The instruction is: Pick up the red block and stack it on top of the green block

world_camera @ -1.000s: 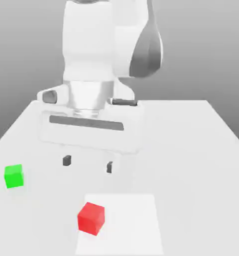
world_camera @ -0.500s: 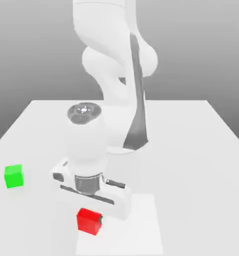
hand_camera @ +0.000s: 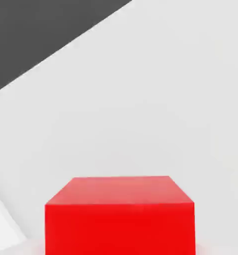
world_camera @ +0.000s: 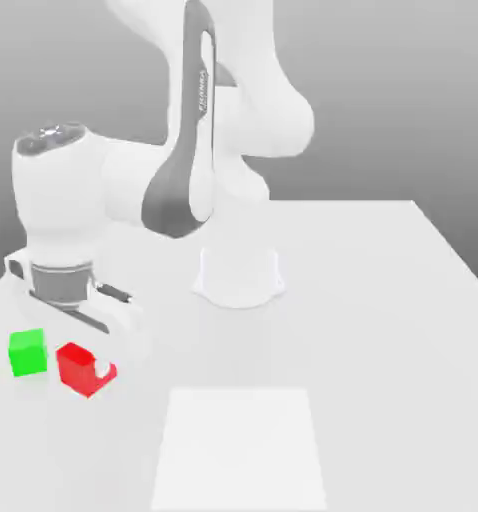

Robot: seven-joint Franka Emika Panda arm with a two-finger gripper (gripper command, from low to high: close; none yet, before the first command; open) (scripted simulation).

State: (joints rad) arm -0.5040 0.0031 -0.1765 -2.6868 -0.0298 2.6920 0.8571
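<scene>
1. The pincer (world_camera: 82, 364) is grasping the red block (world_camera: 81, 371); one pale fingertip (world_camera: 102, 369) shows against the block's side toward the exterior view's right.
2. The red block sits at the lower end of the pincer, below the white hand body (world_camera: 78, 318). It is turned at an angle to the exterior view. How far it is off the desk (world_camera: 383, 340), if at all, I cannot tell.
3. The green block (world_camera: 28, 353) is on the desk, just beside the pincer, toward the exterior view's left. A narrow strip of desk appears between it and the red block, so the two look apart, and the red one is not on top of it.
4. A flat white square (world_camera: 238, 450) lies on the desk, well apart from the pincer, toward the exterior view's right and nearer the camera. Nothing rests on it.
5. The arm's wrist (world_camera: 61, 220) stands above the pincer, and the round base (world_camera: 239, 280) is behind it, toward the exterior view's right.
6. In the hand view, the red block presents one bright face and a paler one, with the desk behind it and a dark area past the desk's slanting edge.
</scene>
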